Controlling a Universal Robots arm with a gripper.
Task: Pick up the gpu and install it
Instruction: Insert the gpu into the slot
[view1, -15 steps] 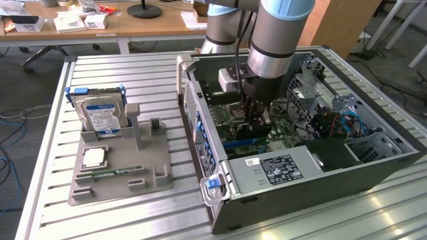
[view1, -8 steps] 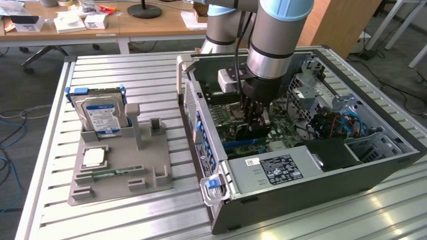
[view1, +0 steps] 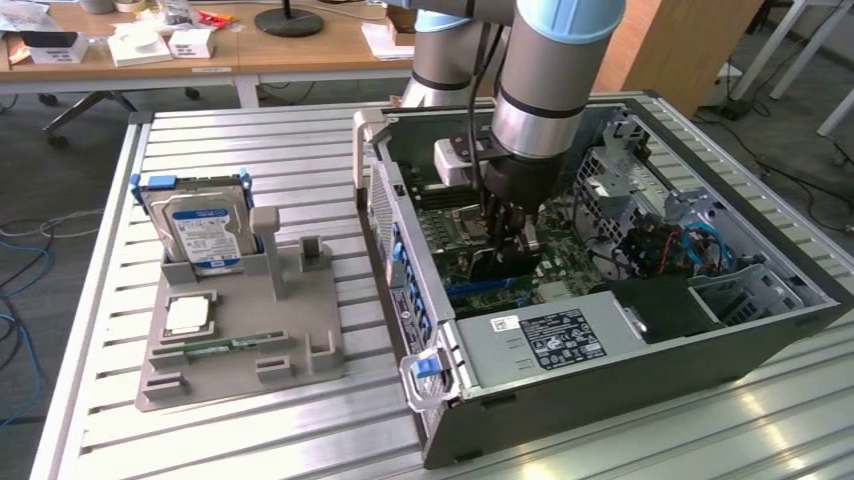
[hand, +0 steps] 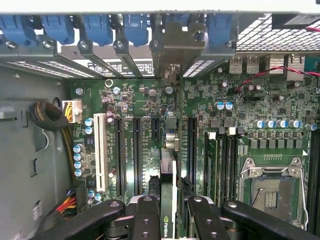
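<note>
now the black two-fingered gripper (hand: 173, 204) is clenched on the gpu (hand: 168, 167), a thin black expansion card with a silvery end bracket, held edge-on between the jaws inside the grey computer case (view1: 601, 375). its long axis runs straight ahead of the jaws, parallel to the black slots (hand: 136, 155) on the green motherboard (hand: 135, 97) beneath, bracket farthest away.

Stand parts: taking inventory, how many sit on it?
3 on the stand: a hard drive upright at the back, a CPU flat in the middle, a memory stick near the front. None seem hidden.
</note>
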